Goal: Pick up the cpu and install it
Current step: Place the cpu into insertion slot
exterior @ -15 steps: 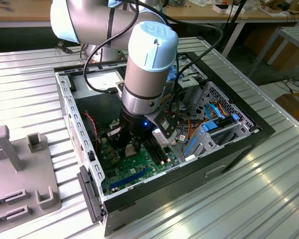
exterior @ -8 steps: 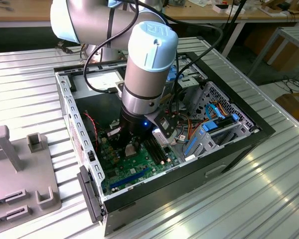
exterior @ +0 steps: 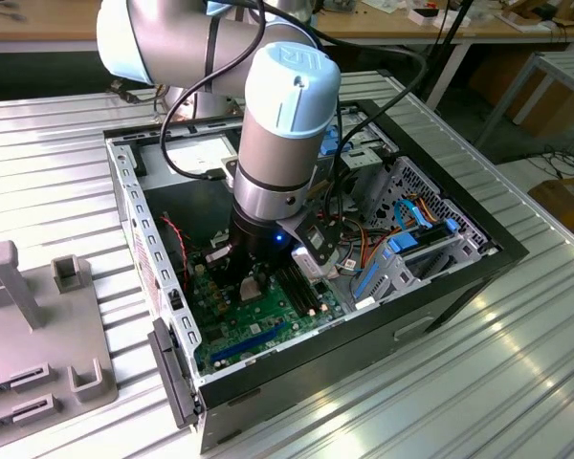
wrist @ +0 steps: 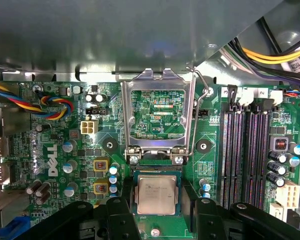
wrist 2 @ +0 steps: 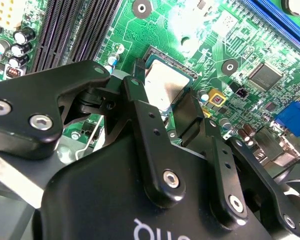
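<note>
**Hand over the socket, cpu at its centre**

In the exterior view we see the arm (exterior: 282, 124) reaching down into an open computer case (exterior: 124, 210) that lies on its side on a ribbed metal worktop (exterior: 478, 382). The hand (exterior: 252, 285) hangs low over the green motherboard (exterior: 258, 320). A grey fixture (exterior: 38, 325) sits on the worktop at the exterior view's left, well apart from the case.

In both wrist views the cpu (wrist: 156, 194) (wrist 2: 162, 82) lies flat with its silver-grey face up, set within the rim of the socket (wrist 2: 176, 64). We cannot tell whether it is fully seated there. The hand (wrist: 158, 192) (wrist 2: 163, 91) straddles the chip, close on two opposite sides. We cannot tell whether it is pinching the cpu or merely standing around it.

In the first wrist view the socket's metal retention frame (wrist: 157, 79) stands swung open just beside the cpu, and its wire lever (wrist: 196, 110) is raised along one side of the frame. The long black memory slots (wrist: 245, 150) (wrist 2: 75, 30) run near the socket, and a bundle of coloured cables (wrist: 45, 102) crosses the board on the side of the socket away from the slots.
</note>
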`<move>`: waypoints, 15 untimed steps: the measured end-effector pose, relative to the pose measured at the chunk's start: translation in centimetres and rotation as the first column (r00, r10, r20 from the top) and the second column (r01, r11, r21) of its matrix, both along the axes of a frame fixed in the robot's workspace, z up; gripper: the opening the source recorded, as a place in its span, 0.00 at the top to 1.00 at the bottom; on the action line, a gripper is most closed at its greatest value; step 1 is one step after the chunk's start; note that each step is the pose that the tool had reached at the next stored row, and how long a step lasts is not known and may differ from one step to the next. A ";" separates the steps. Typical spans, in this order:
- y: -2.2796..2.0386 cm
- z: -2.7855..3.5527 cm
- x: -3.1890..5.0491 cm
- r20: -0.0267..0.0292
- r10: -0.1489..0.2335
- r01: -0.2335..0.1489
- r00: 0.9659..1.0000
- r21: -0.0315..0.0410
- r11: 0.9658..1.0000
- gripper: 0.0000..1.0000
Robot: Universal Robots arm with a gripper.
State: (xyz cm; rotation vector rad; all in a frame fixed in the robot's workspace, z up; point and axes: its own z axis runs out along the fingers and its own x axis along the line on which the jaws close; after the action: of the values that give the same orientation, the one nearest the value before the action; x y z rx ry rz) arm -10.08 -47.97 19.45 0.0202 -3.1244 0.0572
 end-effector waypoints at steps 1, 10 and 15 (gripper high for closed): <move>0.00 0.00 0.00 0.000 0.000 0.000 1.000 0.000 1.000 0.53; 0.00 0.22 0.00 0.000 0.000 0.000 1.000 0.000 1.000 0.53; 0.00 0.27 0.00 0.000 0.000 0.000 1.000 0.000 1.000 0.53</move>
State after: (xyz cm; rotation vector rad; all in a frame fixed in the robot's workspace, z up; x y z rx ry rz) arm -10.08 -47.96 19.72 0.0201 -3.1245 0.0569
